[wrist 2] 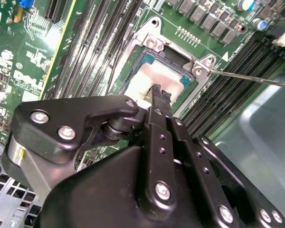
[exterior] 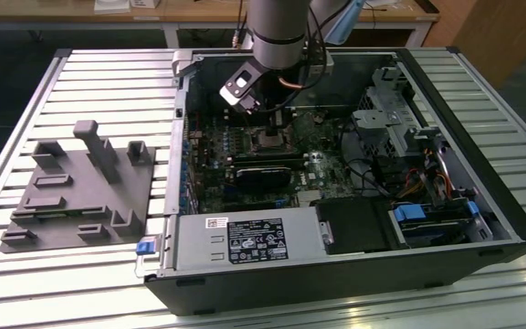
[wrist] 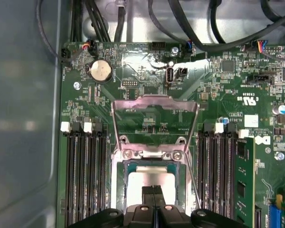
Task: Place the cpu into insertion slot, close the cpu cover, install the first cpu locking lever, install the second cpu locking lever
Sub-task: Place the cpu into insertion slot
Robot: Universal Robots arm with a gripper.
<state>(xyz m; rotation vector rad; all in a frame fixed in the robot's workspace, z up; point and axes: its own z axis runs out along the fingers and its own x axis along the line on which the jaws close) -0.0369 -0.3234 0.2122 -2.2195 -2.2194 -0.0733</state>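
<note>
First wrist view — black fingers (wrist: 148, 194) pressed together over the pale square cpu (wrist: 137, 178) — silvery cpu cover (wrist: 154, 100) raised.

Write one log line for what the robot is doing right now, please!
fingers: shut, tips at cpu | cpu: lying in socket | cpu cover: open, swung up

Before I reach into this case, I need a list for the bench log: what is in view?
table: one, silver slats, under everything
case: one, black, open, on the table
jig: one, grey, at the exterior view's left of the case
power supply: one, grey, at the case's near edge
motherboard: one, green, inside the case
coin cell: one, silver, on the motherboard
cpu: one, silvery, lying in the socket
cpu cover: one, silvery, swung open
arm: one, grey, above the case
claw: one, black, shut, tips at the cpu
</note>
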